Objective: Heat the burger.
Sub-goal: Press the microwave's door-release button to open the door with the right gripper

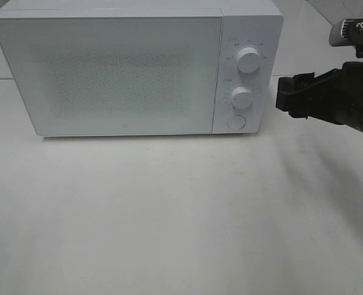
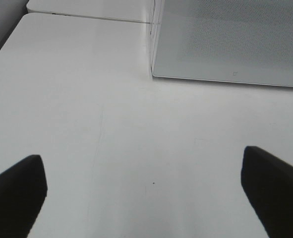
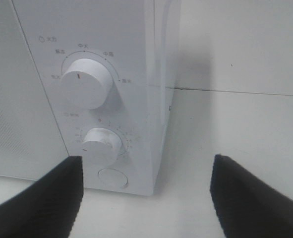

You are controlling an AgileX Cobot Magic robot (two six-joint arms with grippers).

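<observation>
White microwave oven [image 1: 107,67] at the back of a white tabletop [image 1: 169,215], frosted, speckled door [image 1: 107,86] shut flush. On the control panel at its right end, stacked top to bottom: upper knob [image 1: 249,59], lower knob [image 1: 241,97], round button [image 1: 235,121].

Right claw [image 1: 284,93], black, hanging in the air just beside that panel on the right of the overhead view, about level with the lower knob, pointed toward it and touching nothing. From the right wrist camera: spread wide and empty, dark fingers [image 3: 42,198] framing the oven's front corner. Upper knob marked with a dark line and ringed by small printed labels, lower knob and round button beneath it.

Left claw [image 2: 146,198] outside the overhead shot. From its own wrist camera: spread to full width, holding nothing, low over bare tabletop, with the lower corner of the oven door ahead and well apart.

Burger's whereabouts impossible to tell: hidden from all three views, with nothing discernible through the shut door.
</observation>
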